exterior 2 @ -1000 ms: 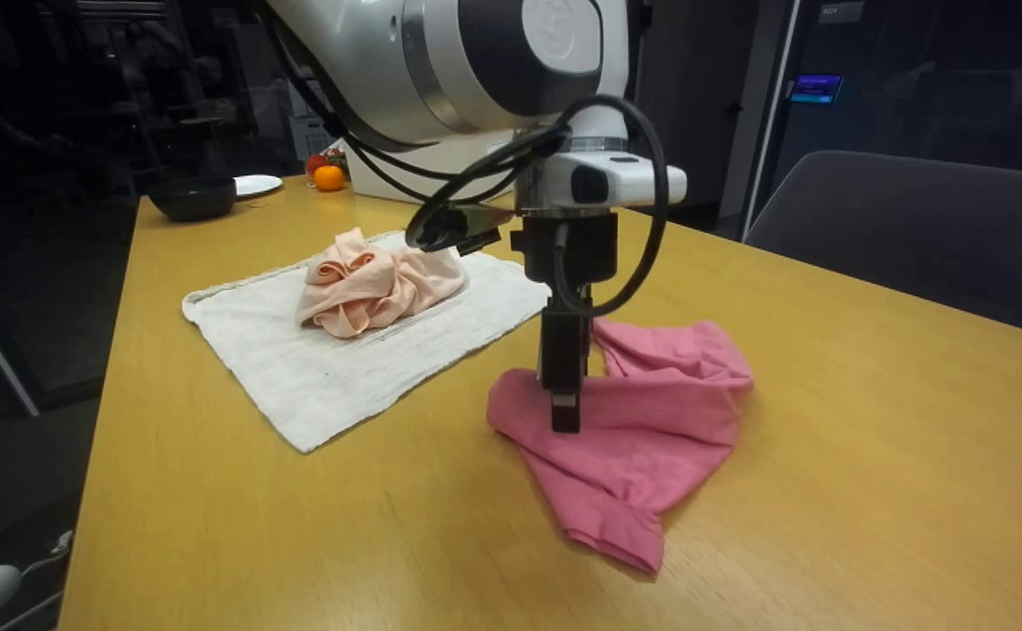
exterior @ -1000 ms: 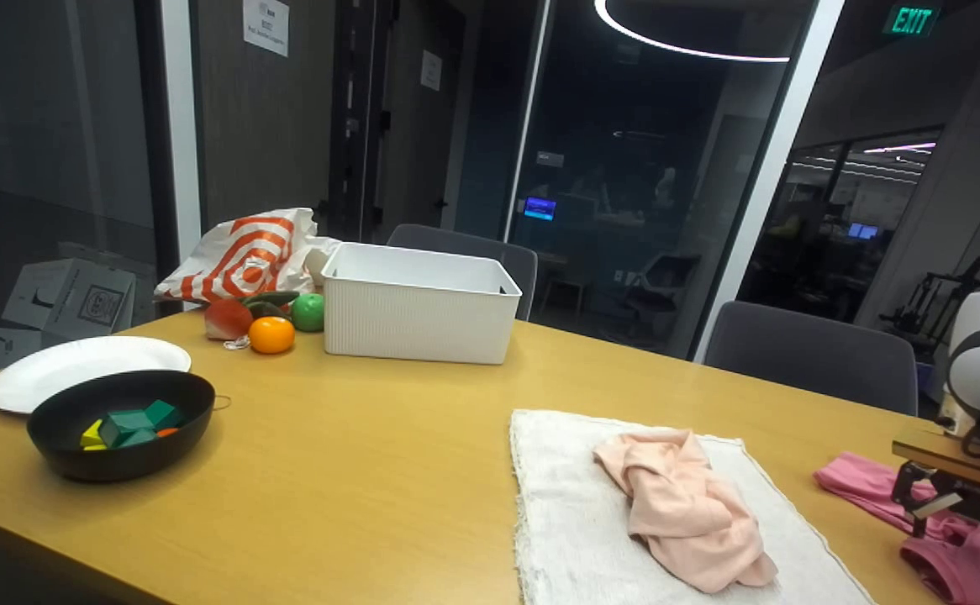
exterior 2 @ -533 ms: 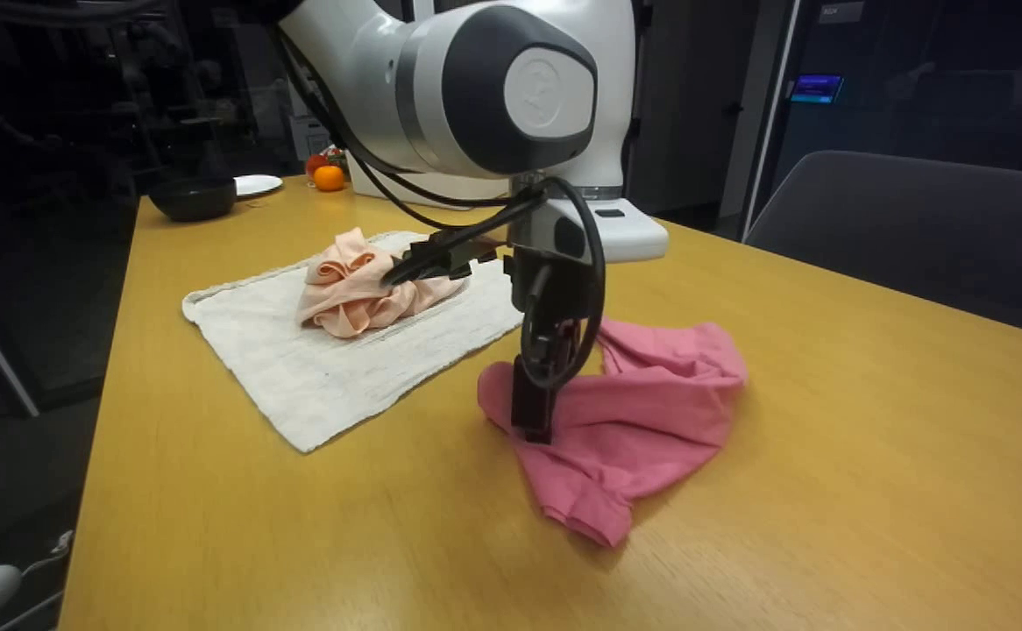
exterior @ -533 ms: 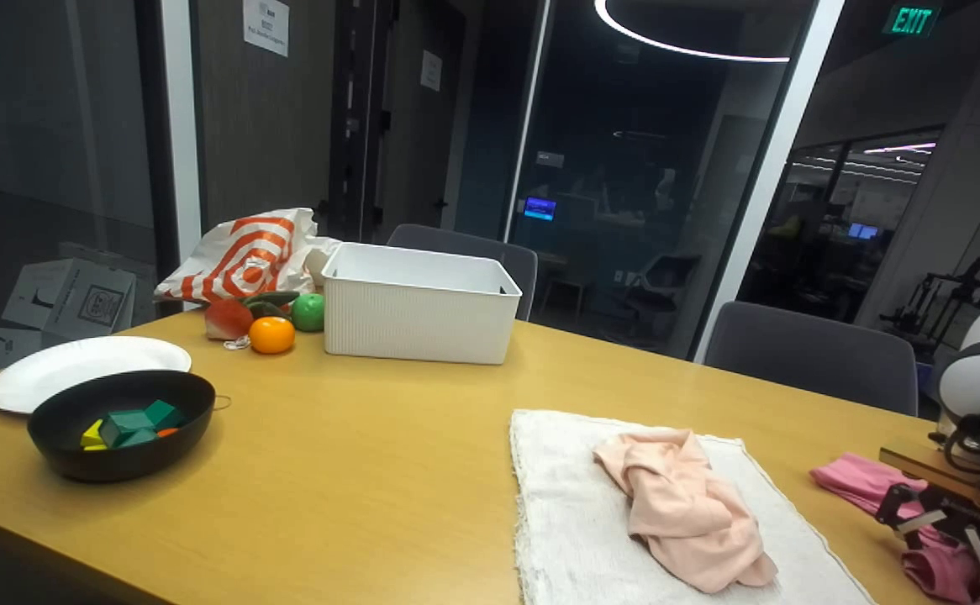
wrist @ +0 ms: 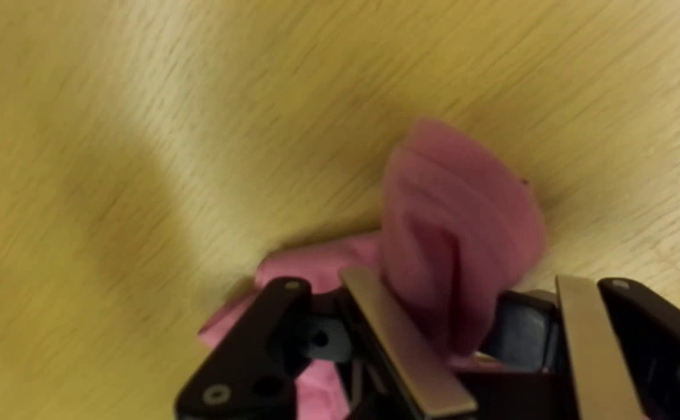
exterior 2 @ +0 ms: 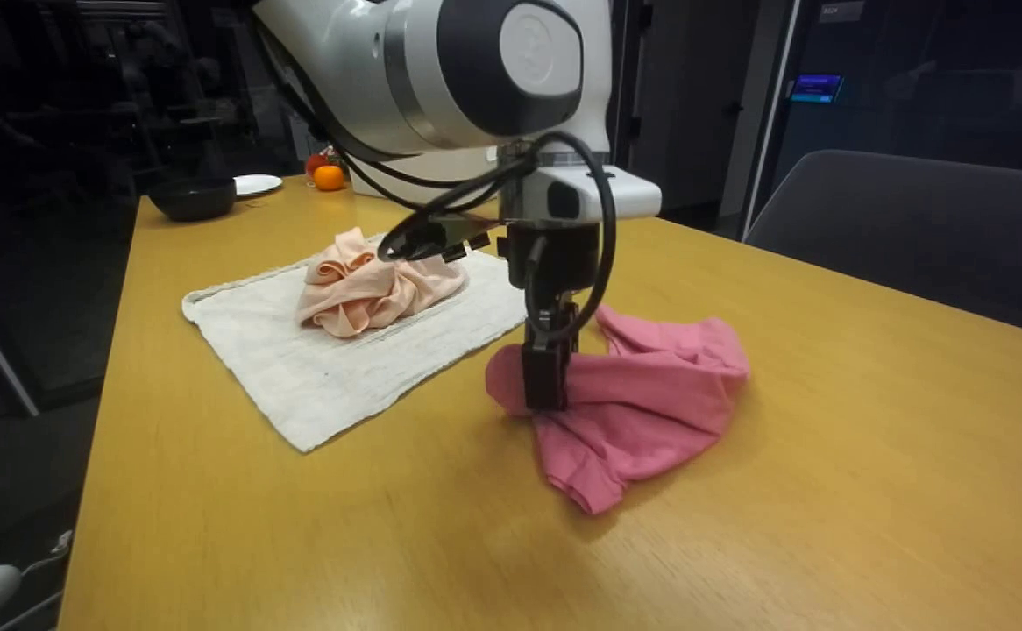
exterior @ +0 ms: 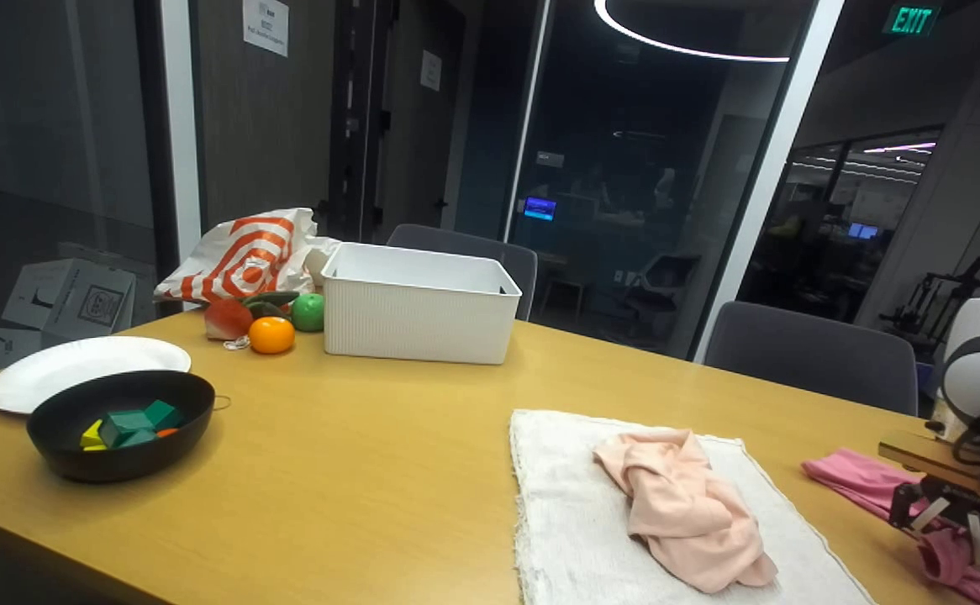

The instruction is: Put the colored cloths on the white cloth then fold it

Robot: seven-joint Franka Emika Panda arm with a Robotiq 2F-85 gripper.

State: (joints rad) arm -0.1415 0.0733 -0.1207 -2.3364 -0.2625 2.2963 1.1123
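Note:
My gripper is shut on a fold of the bright pink cloth, just above the table at the cloth's near-left side. Seen from the wrist, the pink fabric bunches up between the fingers, and the rest of it trails beneath them. The white cloth lies flat beside it, spread out in both exterior views. On top of that rests a crumpled pale pink cloth. In an exterior view the arm covers the white cloth's far corner.
Farther along the table stand a white bin, a black bowl holding colored blocks, and a white plate. An orange and other produce sit by a red-and-white bag. Chairs line the table's far edge.
The gripper has gone down onto the pink cloth, closed on a fold, and risen slightly. The cloth's gripped edge has lifted, and its near corner has drawn in toward the gripper.

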